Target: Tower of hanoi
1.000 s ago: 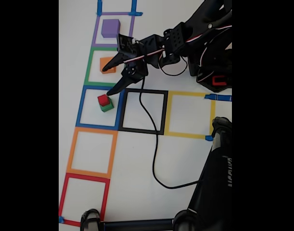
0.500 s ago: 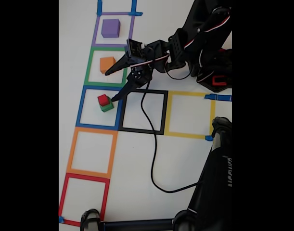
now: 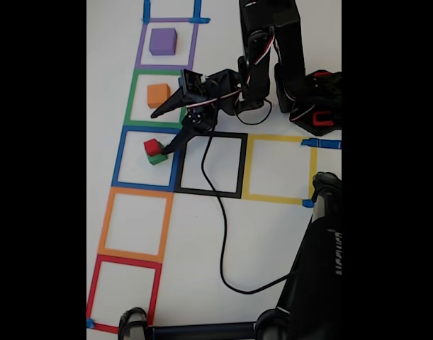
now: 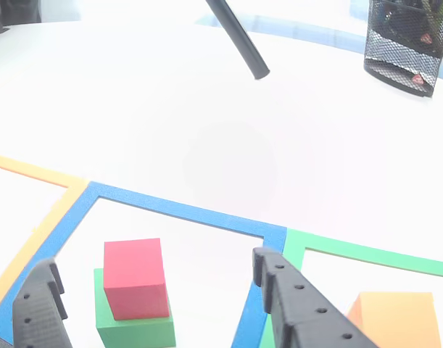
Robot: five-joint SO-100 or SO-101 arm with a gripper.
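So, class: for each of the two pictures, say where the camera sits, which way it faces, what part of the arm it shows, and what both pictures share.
Fixed view: sits high above the table, looking down on taped squares; it shows most of the black arm and its open gripper.
Other view: sits low, close behind the gripper, looking forward across the table toward a mesh basket; both fingers show.
Shared: red cube on green cube in the blue square, and the orange cube.
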